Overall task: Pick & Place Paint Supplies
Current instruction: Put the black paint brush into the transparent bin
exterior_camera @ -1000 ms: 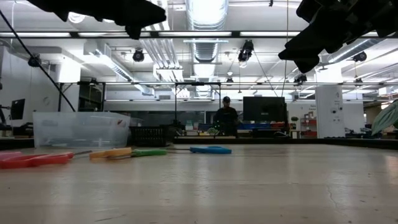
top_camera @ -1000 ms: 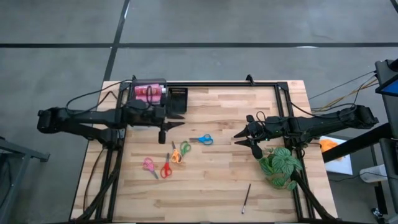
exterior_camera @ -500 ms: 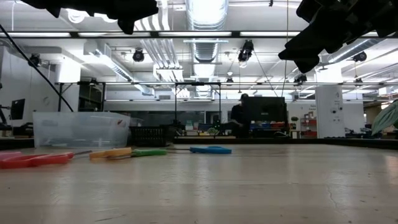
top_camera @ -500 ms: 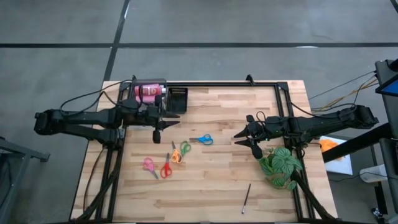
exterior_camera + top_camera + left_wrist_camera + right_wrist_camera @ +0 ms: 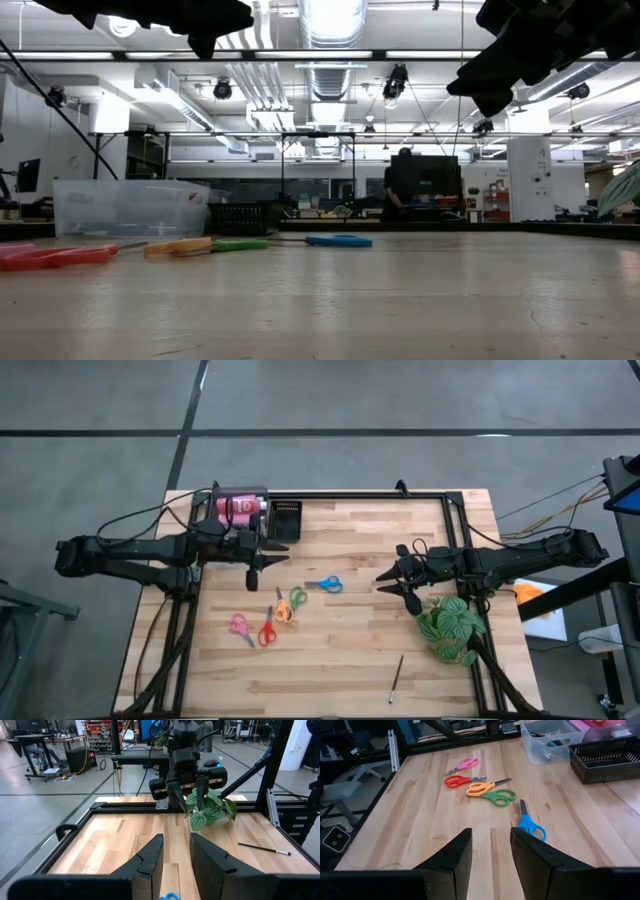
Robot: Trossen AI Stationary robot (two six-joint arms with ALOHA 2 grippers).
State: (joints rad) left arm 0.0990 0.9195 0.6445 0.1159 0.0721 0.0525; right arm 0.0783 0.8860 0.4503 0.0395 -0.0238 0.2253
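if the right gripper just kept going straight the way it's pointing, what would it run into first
Most likely the blue scissors: in the right wrist view they lie just ahead of the open right gripper, slightly off-centre. It hangs above the table, so it might pass over them.

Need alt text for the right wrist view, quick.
The right gripper, open and empty, hangs above the wooden table. Ahead lie blue scissors, then green, orange, red and pink pairs; beyond stand a clear tub and black basket.

Light wood table (image 5: 350,650) with five scissors lying on it: blue (image 5: 324,584), green (image 5: 297,598), orange (image 5: 284,609), red (image 5: 266,630), pink (image 5: 240,626). There's also a clear tub (image 5: 238,507) and black tray (image 5: 286,520) at the back, a leafy plant (image 5: 450,628), and one thin brush (image 5: 396,678).
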